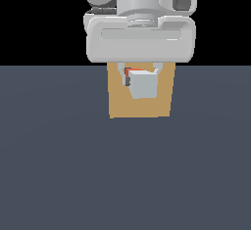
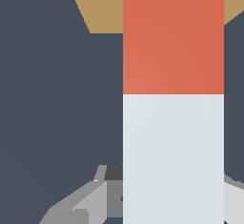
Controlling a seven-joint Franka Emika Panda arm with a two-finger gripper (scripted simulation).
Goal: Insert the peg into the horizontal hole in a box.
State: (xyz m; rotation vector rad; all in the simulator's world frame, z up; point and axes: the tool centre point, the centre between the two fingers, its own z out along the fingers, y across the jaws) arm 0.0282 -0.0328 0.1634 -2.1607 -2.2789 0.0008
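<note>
Flat even render light, sharp, shadowless.

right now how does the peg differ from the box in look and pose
The peg is two-toned, red-orange and white; the box is plain tan. The peg is a long slim bar held off the floor in the gripper; the box is a squat block resting on it. Both have flat, square-edged faces.

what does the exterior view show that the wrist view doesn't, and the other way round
Only the exterior view shows the arm's wrist and hand body above the gripper, the box face at full width, and the peg end-on, white end toward the camera. Only the wrist view shows the peg lengthwise, red-orange half pointing at the box, white half by the fingers. Both show the peg held, the box and the dark floor. Neither shows the hole.
</note>
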